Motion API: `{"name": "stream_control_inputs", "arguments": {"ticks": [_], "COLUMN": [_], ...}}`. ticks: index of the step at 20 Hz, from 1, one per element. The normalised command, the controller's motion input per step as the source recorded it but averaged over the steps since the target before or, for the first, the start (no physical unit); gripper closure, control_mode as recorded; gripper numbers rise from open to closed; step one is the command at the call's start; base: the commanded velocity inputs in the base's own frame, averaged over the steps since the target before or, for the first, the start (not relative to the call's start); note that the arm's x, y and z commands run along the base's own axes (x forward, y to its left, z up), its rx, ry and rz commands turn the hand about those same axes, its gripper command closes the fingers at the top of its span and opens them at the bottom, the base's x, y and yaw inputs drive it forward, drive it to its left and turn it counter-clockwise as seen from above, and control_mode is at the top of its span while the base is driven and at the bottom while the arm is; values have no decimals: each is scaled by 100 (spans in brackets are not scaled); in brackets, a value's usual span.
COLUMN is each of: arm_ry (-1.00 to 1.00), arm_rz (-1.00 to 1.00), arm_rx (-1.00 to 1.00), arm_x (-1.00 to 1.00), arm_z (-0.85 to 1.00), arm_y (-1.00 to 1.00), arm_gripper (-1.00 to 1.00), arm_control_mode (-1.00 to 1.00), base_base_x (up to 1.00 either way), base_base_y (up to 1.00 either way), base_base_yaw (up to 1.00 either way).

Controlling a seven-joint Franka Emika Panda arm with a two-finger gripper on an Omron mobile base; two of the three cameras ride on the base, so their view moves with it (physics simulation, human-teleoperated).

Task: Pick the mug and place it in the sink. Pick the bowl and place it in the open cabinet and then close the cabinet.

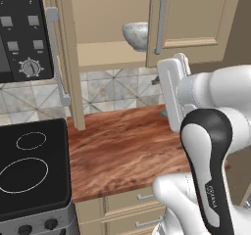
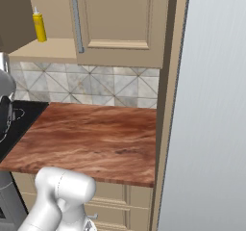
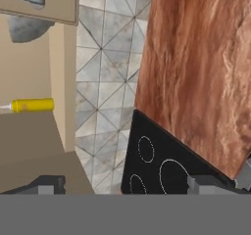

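Already the mottled grey stone-like bowl (image 1: 136, 35) sits on the cabinet shelf (image 1: 105, 54); fingers (image 3: 49, 185) spread wide, empty, suggesting door-closing comes next.

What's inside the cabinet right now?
The bowl sits on the cabinet shelf, its right side hidden by the right door. A yellow bottle stands there too.

A black stovetop (image 1: 29, 170) is seen left of a wooden counter (image 1: 127, 151); a yellow bottle (image 2: 39, 27) is seen above.
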Motion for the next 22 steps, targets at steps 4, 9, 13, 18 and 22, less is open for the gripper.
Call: {"name": "stream_control_inputs", "arguments": {"ticks": [4,9,13,18,22], "arm_ry": [0,0,0,0,0], "arm_rz": [0,0,0,0,0], "arm_rx": [0,0,0,0,0], "arm_x": [-18,-34,-46,-40,-34], "arm_z": [-6,-4,-3,0,0], "arm_y": [48,32,18,28,37], "arm_gripper": [-100,-100,-100,-100,-100], "arm_control_mode": [-100,-100,-100,-100,-100], "base_base_x": [0,0,0,0,0], "base_base_y": [0,0,0,0,0], "base_base_yaw": [0,0,0,0,0]}}
